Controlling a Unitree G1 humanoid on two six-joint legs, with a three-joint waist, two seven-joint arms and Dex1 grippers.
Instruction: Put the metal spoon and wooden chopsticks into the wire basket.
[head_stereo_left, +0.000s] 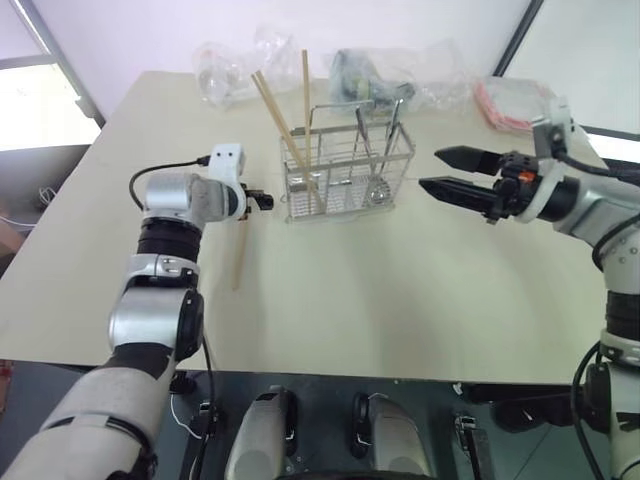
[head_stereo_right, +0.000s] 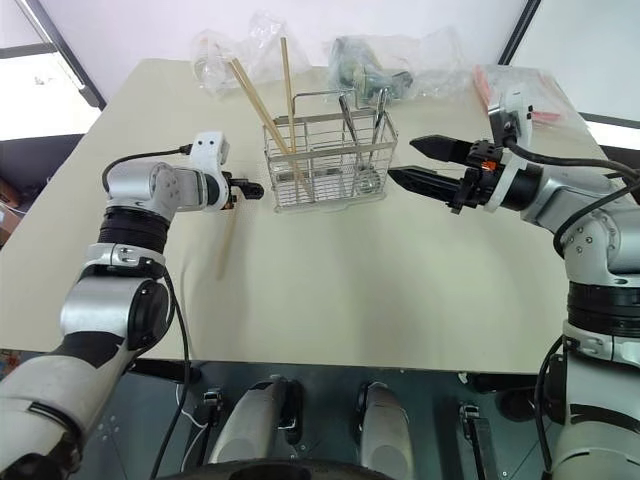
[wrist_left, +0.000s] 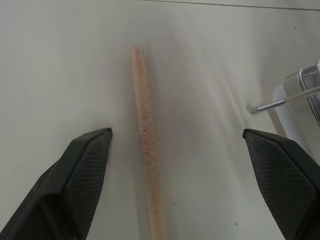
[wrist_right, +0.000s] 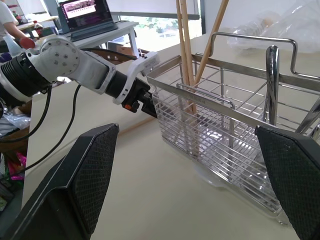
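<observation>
on our pale counter (head_stereo_left: 400, 300) one loose chopstick (head_stereo_left: 239, 255) lies between our left gripper's (wrist_left: 175, 145) parted jaws; light, stiff, slippery, so we'd pinch mid-shaft. right gripper (head_stereo_left: 440, 172) jaws apart.

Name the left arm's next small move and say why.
Probably lower the left gripper a little more and close on the chopstick. That stick lies flat on the table between the open fingers, left of the basket, where three chopsticks and the spoon already stand.

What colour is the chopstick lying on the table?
Light tan wood; the chopstick shows best in the left wrist view.
</observation>
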